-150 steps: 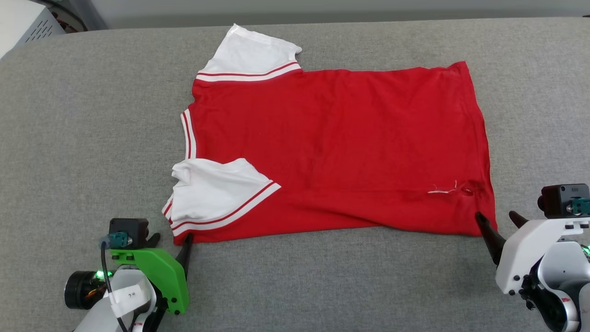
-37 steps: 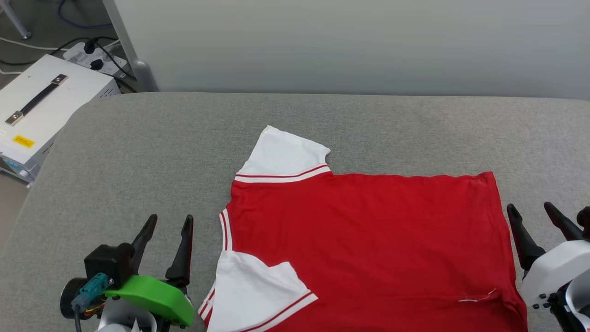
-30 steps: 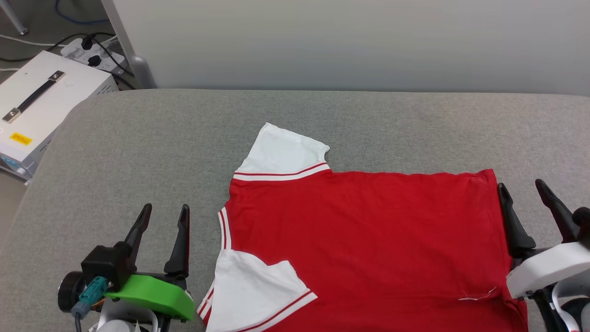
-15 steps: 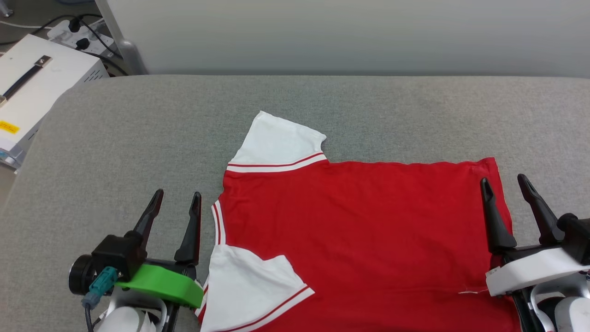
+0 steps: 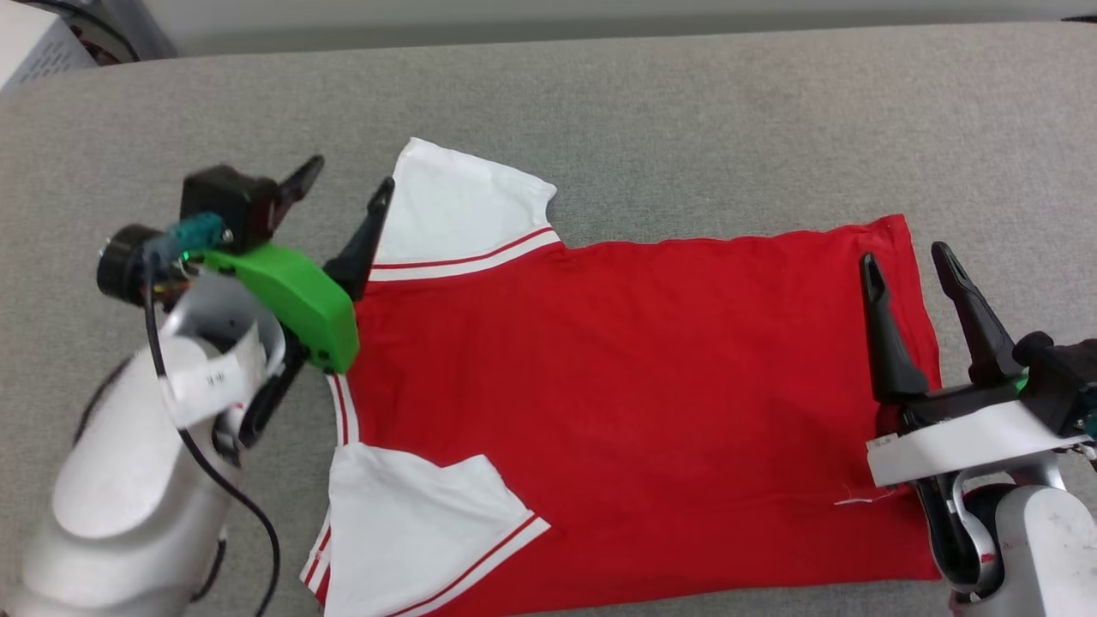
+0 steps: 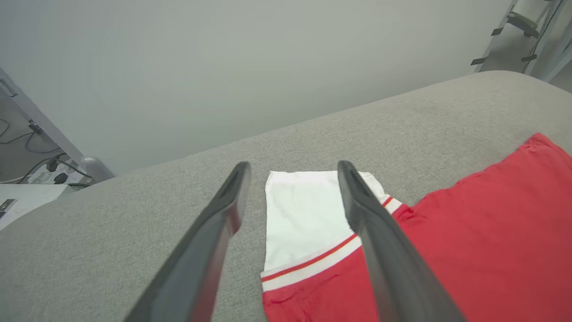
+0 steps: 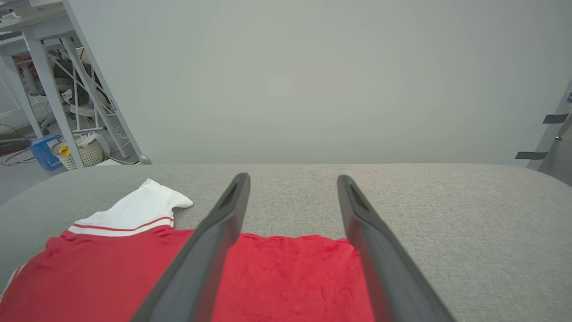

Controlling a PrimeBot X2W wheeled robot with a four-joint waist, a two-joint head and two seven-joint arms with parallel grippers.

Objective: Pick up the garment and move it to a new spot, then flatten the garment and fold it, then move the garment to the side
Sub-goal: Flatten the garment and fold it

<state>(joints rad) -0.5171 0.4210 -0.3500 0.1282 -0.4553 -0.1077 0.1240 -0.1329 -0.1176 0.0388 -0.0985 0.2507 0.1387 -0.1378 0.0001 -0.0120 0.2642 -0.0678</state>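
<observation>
The garment (image 5: 617,386) lies spread flat on the grey cushion (image 5: 686,111), plain red side up, collar to the left and hem to the right. One white sleeve (image 5: 463,210) points away from me. The other sleeve (image 5: 411,523) is folded onto the body near the front edge. My left gripper (image 5: 350,176) is open at the far sleeve's left edge; between its fingers in the left wrist view lies that sleeve (image 6: 304,210). My right gripper (image 5: 904,254) is open over the hem's far corner, with red cloth (image 7: 277,277) showing between its fingers (image 7: 214,241).
A pale wall (image 7: 290,80) rises behind the cushion's far edge. Off the cushion's left end stand a white box (image 5: 34,43) and a power strip (image 6: 53,170). Metal table legs (image 7: 71,89) and a basket (image 7: 85,154) stand further left.
The head camera has tilted down. My left arm has reached forward from beside the collar to the far sleeve. My right gripper has moved in over the hem's far corner. Both stay open.
</observation>
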